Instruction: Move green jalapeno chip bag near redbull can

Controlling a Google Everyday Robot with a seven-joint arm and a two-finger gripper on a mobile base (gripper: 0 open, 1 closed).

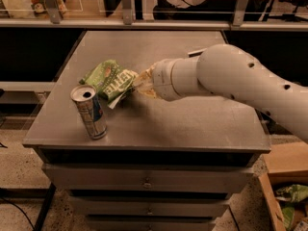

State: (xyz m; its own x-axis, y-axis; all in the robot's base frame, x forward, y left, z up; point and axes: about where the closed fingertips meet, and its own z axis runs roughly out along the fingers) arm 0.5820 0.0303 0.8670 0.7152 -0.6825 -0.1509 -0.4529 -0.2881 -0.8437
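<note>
I have the gripper (pixel 143 83) low over the grey metal tabletop (pixel 192 124), just left of centre frame, at the end of the thick white arm (pixel 231 76) that reaches in from the right edge. Its tan tip meets the right end of the crumpled light-green foil chip bag with white lettering (pixel 109 80), which lies in the left-centre of the frame. The jaws are clamped on the foil. The slim silver-and-blue drink can with the open pull-tab top (pixel 90 113) stands upright at the lower left, close to the front edge of the tabletop. The bag's lower white edge comes close beside the can's rim, though I cannot say whether they touch. As I judge it, this is the carrying or placing step, and it is nearly finished, since the bag already sits near the can. The next move calls for very little travel. At most I would ease the bag a shade toward the lower right, then let the foil settle flat and draw the gripper back to the right. I would do that slowly, because the tall narrow can looks easy to tip if the bag's edge or the wrist nudges it.
</note>
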